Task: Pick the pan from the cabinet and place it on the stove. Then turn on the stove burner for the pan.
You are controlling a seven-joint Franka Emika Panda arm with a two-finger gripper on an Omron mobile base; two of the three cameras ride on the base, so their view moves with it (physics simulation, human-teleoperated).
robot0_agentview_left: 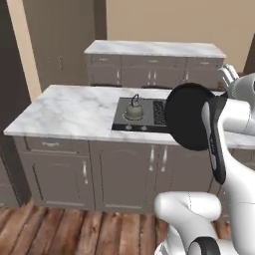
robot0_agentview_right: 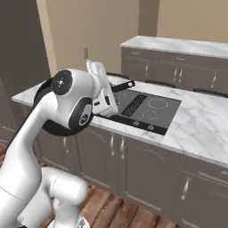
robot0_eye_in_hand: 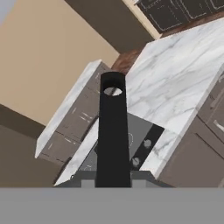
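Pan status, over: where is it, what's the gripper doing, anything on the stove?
Gripper shut on pan handle. Pan held on edge in the air, near the stove, not yet down. Teapot sits on the stove's left burner.
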